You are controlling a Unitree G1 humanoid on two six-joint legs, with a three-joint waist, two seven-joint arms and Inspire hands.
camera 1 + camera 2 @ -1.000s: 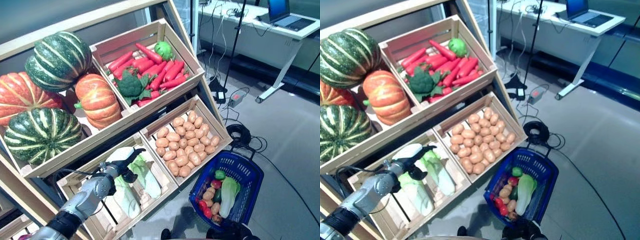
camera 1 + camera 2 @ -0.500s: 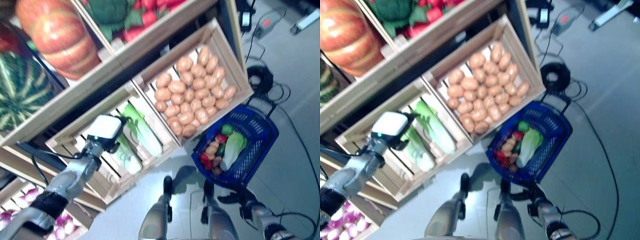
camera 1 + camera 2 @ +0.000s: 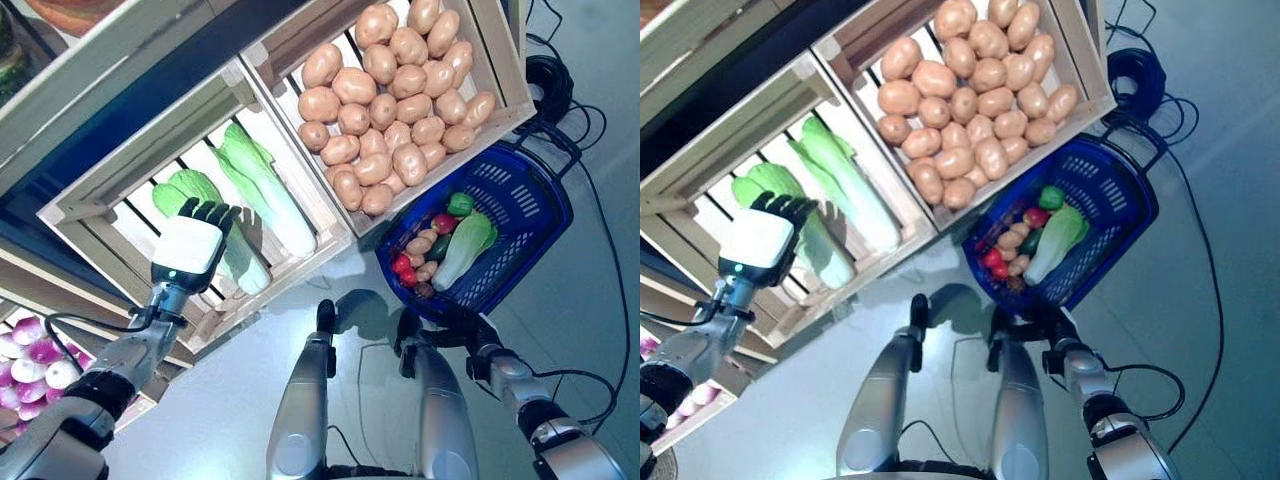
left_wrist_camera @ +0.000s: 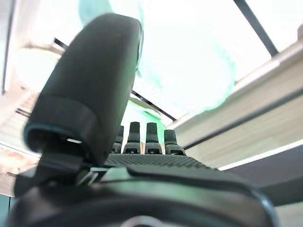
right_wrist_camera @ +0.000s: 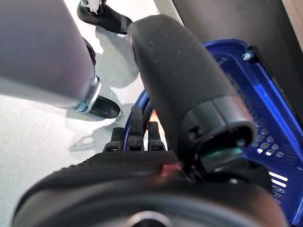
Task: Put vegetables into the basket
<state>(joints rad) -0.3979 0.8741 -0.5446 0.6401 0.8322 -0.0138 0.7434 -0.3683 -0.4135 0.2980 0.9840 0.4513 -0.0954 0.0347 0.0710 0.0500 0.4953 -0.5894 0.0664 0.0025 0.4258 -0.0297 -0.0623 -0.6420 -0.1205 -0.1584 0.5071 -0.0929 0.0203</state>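
Grey floor under wooden crates point(image 3: 300, 245); basket point(image 3: 520, 195) beside them.
Left hand point(image 3: 188, 245), fingers straight, is reached over a cabbage point(image 3: 215, 215), probably for pickup; right hand point(image 3: 455, 325) is open at the basket's near rim.

No lettering, label, number or sign can be read in any view: none on the pale wooden slatted crates point(image 3: 150, 170), none on the blue plastic mesh basket point(image 3: 520, 215), none on the vegetables.
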